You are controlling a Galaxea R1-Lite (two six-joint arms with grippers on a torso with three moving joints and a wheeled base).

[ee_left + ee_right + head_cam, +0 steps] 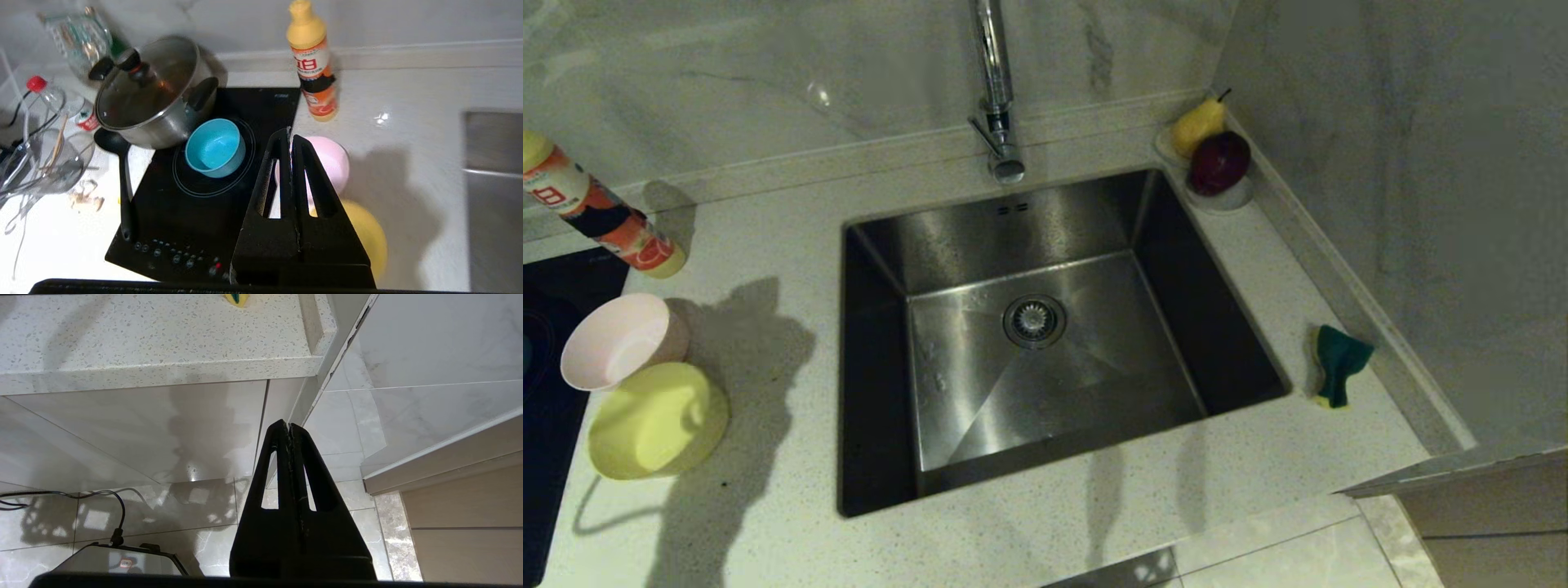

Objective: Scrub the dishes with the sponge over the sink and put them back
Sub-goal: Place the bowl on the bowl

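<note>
Pale speckled stone forms the desk [768, 245], which is backed by marbled wall tiles and cut out for the sink [1045, 343], a square steel basin with a round drain strainer [1034, 320] at its centre and a chrome tap [995, 90] behind it. On the desk to the left of the sink, the pink bowl [619, 339] and the yellow bowl [658, 418] are seen touching each other, both standing upright. The blue bowl [214, 148] is shown in the left wrist view standing upright on a black induction hob [196, 196], just beside a lidded steel pot [153, 92]. An orange detergent bottle [312, 65] stands near the wall behind the pink bowl. The sponge [1335, 363] lies on the desk to the right of the sink, green face up, close to the side wall. A white saucer [1217, 196] carrying a yellow pear [1197, 124] and a dark red fruit [1218, 162] sits in the far right corner.

The left gripper [291, 136] is held above the pink and yellow bowls with its jaws pressed together and nothing between them. The right gripper [288, 425] hangs in front of the desk edge, pointed at the tiled floor [196, 514], its jaws likewise closed on nothing.
</note>
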